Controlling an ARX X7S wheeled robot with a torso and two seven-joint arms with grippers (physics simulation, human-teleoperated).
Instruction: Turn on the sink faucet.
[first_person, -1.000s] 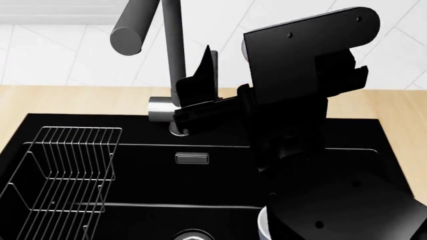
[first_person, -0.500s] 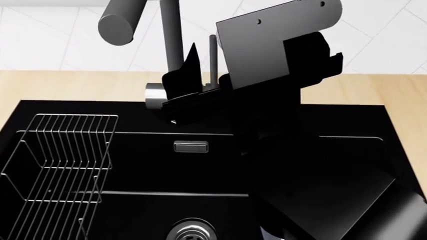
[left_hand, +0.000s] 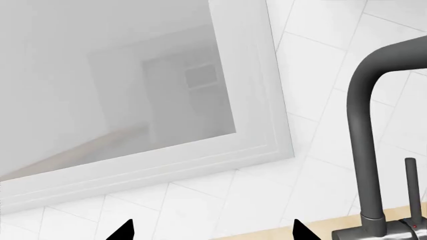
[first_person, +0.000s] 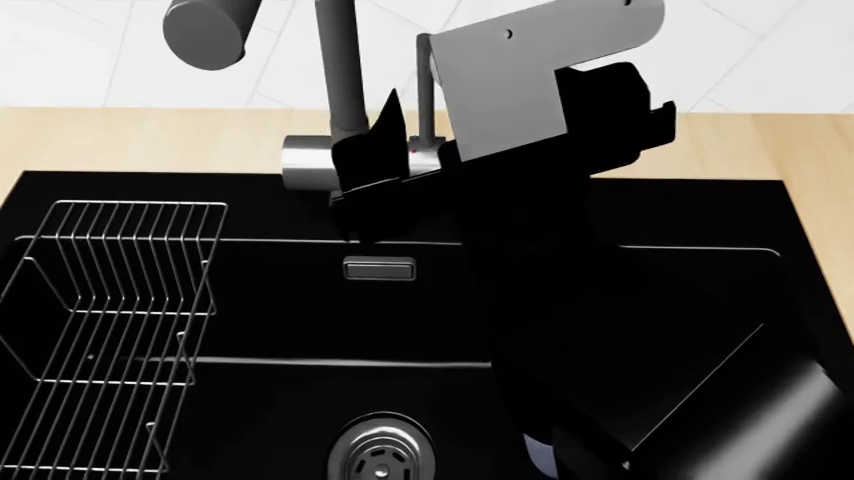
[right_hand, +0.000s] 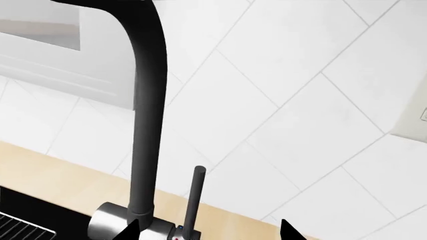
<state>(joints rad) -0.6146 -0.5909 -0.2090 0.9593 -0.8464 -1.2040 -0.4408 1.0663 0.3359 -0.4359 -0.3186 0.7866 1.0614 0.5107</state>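
Step in hand: approach to the lever, contact not yet confirmed. My right hand (first_person: 387, 170) sits at the base of the tall dark grey tubular sink faucet (first_person: 340, 80), at the back edge of the large matte black rectangular sink (first_person: 641, 300). In the right wrist view the two black fingertips (right_hand: 130, 227) stand spread, with the spout and the thin upright grey lever handle (right_hand: 195, 200) both between them; nothing is gripped. From the head view I cannot tell whether a finger touches the lever.

The left hand (left_hand: 210, 231) also shows two parted tips with nothing between them, pointed at the white tiled wall, the faucet off to one side of it.

Next move, my judgement: bring the right hand onto the lever alone, clear of the spout, then tip it. The lever is slim, smooth and round, so I expect a push on its upper part to serve better than a pinch.

Materials: the faucet body is a short brushed-steel cylinder (first_person: 304, 160), glossy. The bench (first_person: 134, 140) is pale wood. A steel wire rack (first_person: 114, 320) sits in the sink's left part; a round steel drain strainer (first_person: 383, 455) lies in the floor, and a small steel overflow plate (first_person: 379, 267) on the back wall.
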